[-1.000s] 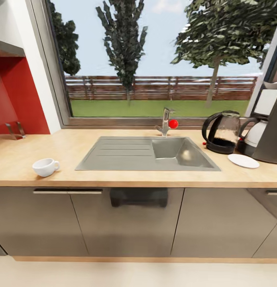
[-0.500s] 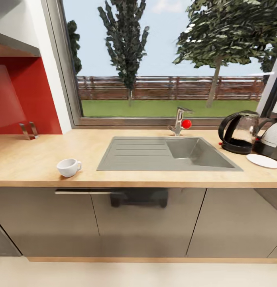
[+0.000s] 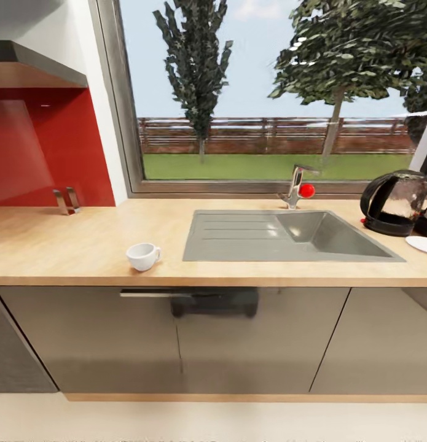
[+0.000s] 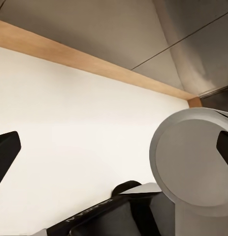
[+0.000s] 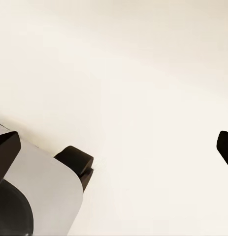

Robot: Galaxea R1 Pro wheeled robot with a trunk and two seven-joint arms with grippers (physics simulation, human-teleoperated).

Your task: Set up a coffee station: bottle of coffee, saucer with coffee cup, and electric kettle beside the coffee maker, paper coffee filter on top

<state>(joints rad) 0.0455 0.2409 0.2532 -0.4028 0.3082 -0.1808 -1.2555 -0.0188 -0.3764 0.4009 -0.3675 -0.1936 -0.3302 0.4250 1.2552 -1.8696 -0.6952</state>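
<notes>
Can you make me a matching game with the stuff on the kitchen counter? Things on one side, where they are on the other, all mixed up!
Things:
1. coffee cup
2. electric kettle
3. tap with the red knob
4. saucer

Places:
A. behind the grey sink, by the window
B. on the countertop, left of the sink, near the front edge
C. at the picture's right edge, cut off, in front of the kettle
D. right of the sink, towards the back

Pairs: 1-B, 2-D, 3-A, 4-C
</notes>
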